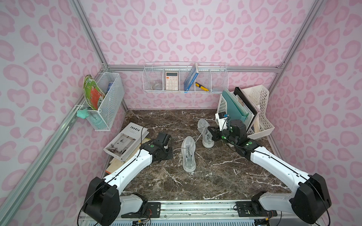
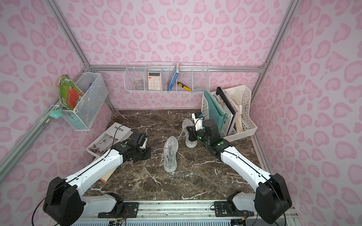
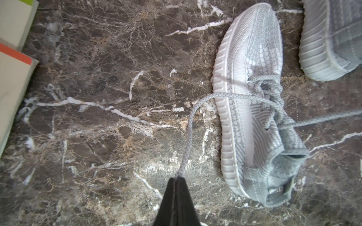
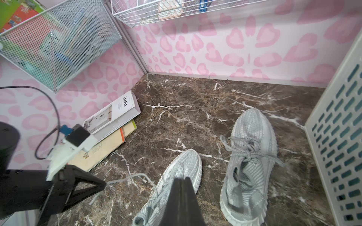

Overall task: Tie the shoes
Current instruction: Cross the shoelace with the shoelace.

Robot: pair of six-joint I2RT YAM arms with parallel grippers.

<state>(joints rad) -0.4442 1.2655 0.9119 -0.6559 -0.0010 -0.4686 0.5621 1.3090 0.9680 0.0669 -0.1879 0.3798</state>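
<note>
Left wrist view has the left gripper (image 3: pixel 175 179) with its fingers pressed together on the tip of a lace (image 3: pixel 191 125). That lace curls back over the ribbed sole to the eyelets of the near shoe (image 3: pixel 252 109). A second lace (image 3: pixel 323 118) leaves the same eyelets in a straight, raised line. In a top view it climbs to the right gripper (image 1: pixel 208 128), whose fingers, seen from the right wrist, are likewise closed tight.

The only legible writing is the title on the white book (image 1: pixel 127 140) at the table's left edge, something like "inedia". The keys of the calculator (image 1: pixel 172 83) in the wall basket (image 1: pixel 221 82) are too small to read.

Both shoes lie on the brown marble tabletop (image 1: pixel 215 176) with their long axes running front to back, toes toward the far wall and heels toward the arm bases. The near shoe sits mid-table. The far shoe (image 4: pixel 252 125) lies just beyond it and to its right, near the white file rack (image 1: pixel 262 121), with its own laces (image 4: pixel 252 151) loose over the tongue
</note>
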